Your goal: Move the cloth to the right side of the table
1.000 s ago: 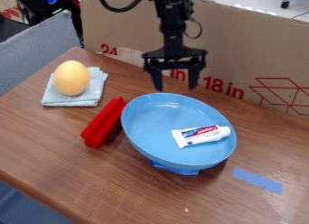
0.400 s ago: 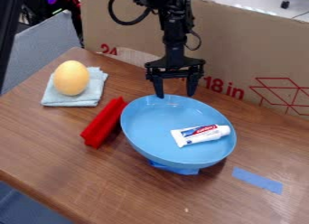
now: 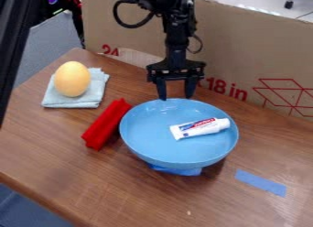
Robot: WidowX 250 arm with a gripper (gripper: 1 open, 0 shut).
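The gripper [image 3: 177, 85] hangs over the blue plate's [image 3: 141, 137] far rim, fingers spread, holding nothing. The cloth [image 3: 61, 94] sits on the table's [image 3: 49, 148] left side under an egg [image 3: 72, 79].

Over the cloth [image 3: 71, 91] at far left, blocked from above by a yellow egg [image 3: 72, 79] resting on it; edges exposed left and near. Hemmed on the right by a red block [image 3: 105, 122] and blue plate [image 3: 181, 131]. Walled off at the far side by a cardboard box [image 3: 257, 48]. Open table [image 3: 49, 153] near-left and far right past the tape strip [image 3: 259, 184].
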